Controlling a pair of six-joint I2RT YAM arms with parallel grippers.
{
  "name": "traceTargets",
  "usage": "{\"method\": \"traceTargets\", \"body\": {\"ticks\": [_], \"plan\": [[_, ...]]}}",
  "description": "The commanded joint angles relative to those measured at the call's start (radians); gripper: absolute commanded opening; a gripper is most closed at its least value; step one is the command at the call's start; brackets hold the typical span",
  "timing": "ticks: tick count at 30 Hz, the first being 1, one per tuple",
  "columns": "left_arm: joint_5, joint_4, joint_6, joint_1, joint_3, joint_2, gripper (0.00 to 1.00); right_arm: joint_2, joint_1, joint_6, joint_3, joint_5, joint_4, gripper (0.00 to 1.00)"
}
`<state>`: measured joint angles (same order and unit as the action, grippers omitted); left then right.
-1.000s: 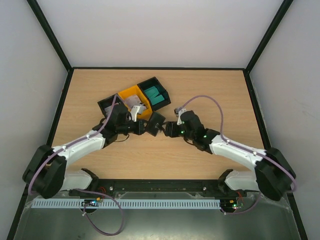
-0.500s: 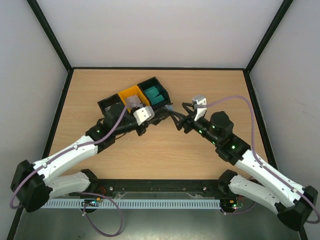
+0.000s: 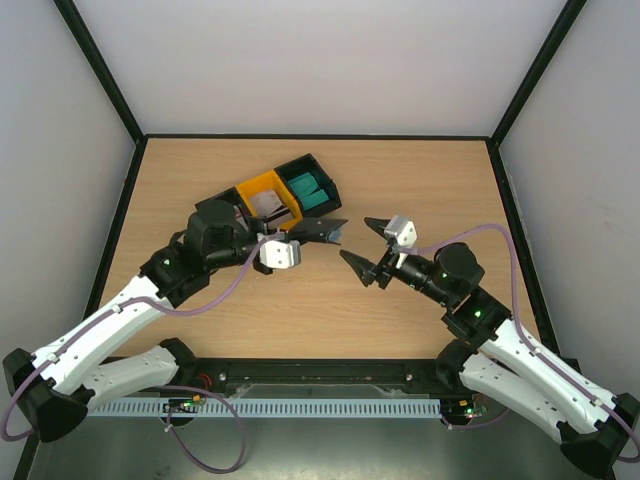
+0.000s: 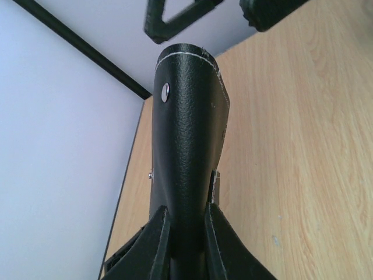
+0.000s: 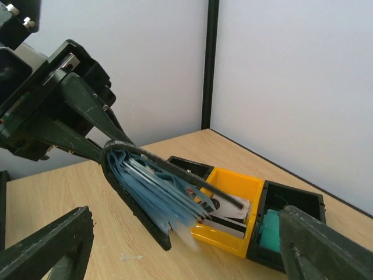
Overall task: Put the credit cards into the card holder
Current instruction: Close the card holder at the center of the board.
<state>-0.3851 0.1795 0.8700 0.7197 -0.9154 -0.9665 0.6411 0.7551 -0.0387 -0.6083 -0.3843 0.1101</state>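
- A black bin [image 3: 212, 209] sits at the far left of the row of three, partly hidden behind the left arm; what it contains cannot be told.
- The yellow bin [image 3: 262, 188] beside it holds white credit cards with a dark stripe [image 5: 226, 213], lying loose and not yet loaded.
- The left gripper [image 4: 185, 230] is pressed together on the card holder [image 3: 325, 230], pinching the black wallet by one end and carrying it in the air just in front of the bins.
- The left wrist view shows the leather standing between the two fingers [image 4: 156, 245], its snap stud [image 4: 165, 91] undone.
- From the right wrist view the holder gapes, its pale inner sleeves [image 5: 157, 195] fanned out towards the right arm; whether any sleeve already carries a card cannot be made out.
- The second black bin [image 3: 322, 166], at the right end of the row, holds teal credit cards [image 3: 310, 190], also waiting.
- The right gripper [image 3: 362, 246] hangs spread wide and empty, facing the holder's open mouth but apart from it.
- Judged from this, the task looks early: the wallet is presented and open, while cards remain in at least two bins, each to be picked out and slid into a slot.
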Motion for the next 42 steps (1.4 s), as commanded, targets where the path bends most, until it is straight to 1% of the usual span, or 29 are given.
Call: {"method": "traceTargets", "body": {"ticks": [1,4,9,14,16,19,21,23,25,30,31,32,34,36,37,38,39,41,42], "plan": [[-0.068,0.135,0.138,0.001,-0.059,-0.013,0.03,-0.013,0.021,-0.114,0.025,-0.03,0.091,0.86],[-0.059,0.152,0.159,0.0,-0.072,-0.028,0.03,0.01,0.046,-0.17,0.021,-0.027,0.101,0.87],[-0.076,0.15,0.184,-0.002,-0.087,-0.041,0.03,0.113,0.123,-0.281,-0.012,0.059,0.013,0.88],[-0.071,0.161,0.179,-0.028,-0.101,-0.061,0.03,0.115,0.144,-0.303,0.001,0.027,-0.026,0.87],[-0.089,0.166,0.18,-0.031,-0.105,-0.064,0.03,0.129,0.15,-0.306,0.001,0.039,-0.036,0.85],[-0.122,0.168,0.182,-0.031,-0.105,-0.057,0.03,0.178,0.161,-0.314,-0.02,0.075,-0.058,0.77],[-0.134,0.172,0.186,-0.031,-0.106,-0.053,0.03,0.2,0.165,-0.318,-0.028,0.1,-0.061,0.68],[-0.142,0.175,0.188,-0.032,-0.107,-0.055,0.03,0.207,0.168,-0.316,-0.027,0.117,-0.046,0.61],[-0.146,0.183,0.189,-0.034,-0.109,-0.061,0.03,0.202,0.169,-0.313,-0.026,0.12,-0.036,0.59],[-0.168,0.175,0.184,-0.035,-0.103,-0.064,0.03,0.196,0.184,-0.308,-0.025,0.133,-0.032,0.46],[-0.176,0.171,0.181,-0.036,-0.102,-0.063,0.03,0.196,0.186,-0.31,-0.027,0.14,-0.033,0.41],[-0.187,0.169,0.176,-0.039,-0.102,-0.063,0.04,0.196,0.189,-0.31,-0.029,0.144,-0.033,0.35],[-0.203,0.166,0.16,-0.047,-0.106,-0.065,0.09,0.197,0.192,-0.307,-0.032,0.152,-0.029,0.19],[-0.204,0.154,0.137,-0.053,-0.106,-0.064,0.21,0.192,0.194,-0.306,-0.032,0.167,-0.022,0.07],[-0.202,0.142,0.12,-0.056,-0.103,-0.064,0.3,0.189,0.194,-0.305,-0.032,0.178,-0.017,0.03],[-0.191,0.118,0.092,-0.057,-0.096,-0.058,0.46,0.186,0.195,-0.305,-0.029,0.192,-0.012,0.02],[-0.176,0.084,0.059,-0.057,-0.078,-0.048,0.55,0.18,0.195,-0.304,-0.027,0.206,-0.006,0.02],[-0.154,0.03,0.013,-0.057,-0.054,-0.023,0.65,0.169,0.197,-0.304,-0.018,0.236,0.01,0.02],[-0.145,-0.008,-0.012,-0.057,-0.032,-0.004,0.74,0.165,0.197,-0.306,-0.011,0.256,0.025,0.02]]}}
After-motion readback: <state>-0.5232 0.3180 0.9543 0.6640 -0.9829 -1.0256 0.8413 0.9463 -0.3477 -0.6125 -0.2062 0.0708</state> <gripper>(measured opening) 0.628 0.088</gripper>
